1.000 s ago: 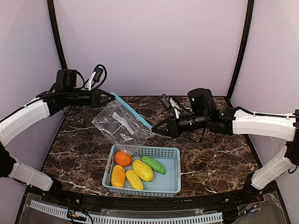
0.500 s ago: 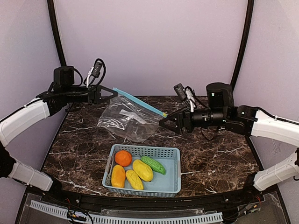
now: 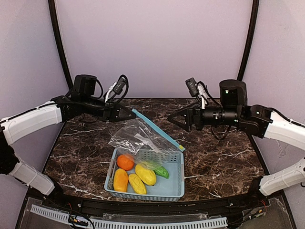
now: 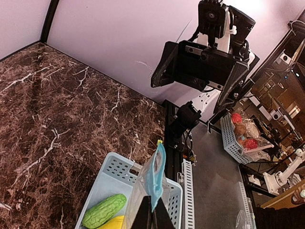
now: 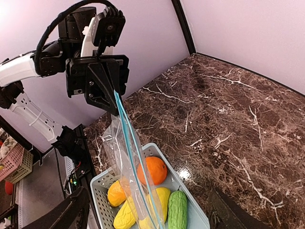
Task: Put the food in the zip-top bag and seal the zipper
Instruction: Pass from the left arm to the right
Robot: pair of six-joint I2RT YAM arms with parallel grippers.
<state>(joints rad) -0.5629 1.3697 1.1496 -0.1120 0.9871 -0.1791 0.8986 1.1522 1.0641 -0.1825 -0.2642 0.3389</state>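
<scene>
Over the basket (image 3: 177,190), my right gripper (image 3: 170,119) has let go, jaws wide; my left gripper (image 3: 131,113) alone pinches the zip-top bag (image 3: 138,138) (food (image 3: 145,173) still unbagged).

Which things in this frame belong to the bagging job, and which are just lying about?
Job: zip-top bag, zipper, orange, three yellow fruits, green pod, left hand gripping the bag.
Lying about: blue basket holding the food, marble table.

Plain lilac walls (image 3: 152,47) are enclosing a dark brown, white-veined marble tabletop (image 3: 224,152); slim black corner posts (image 3: 57,33) are rising behind.
</scene>
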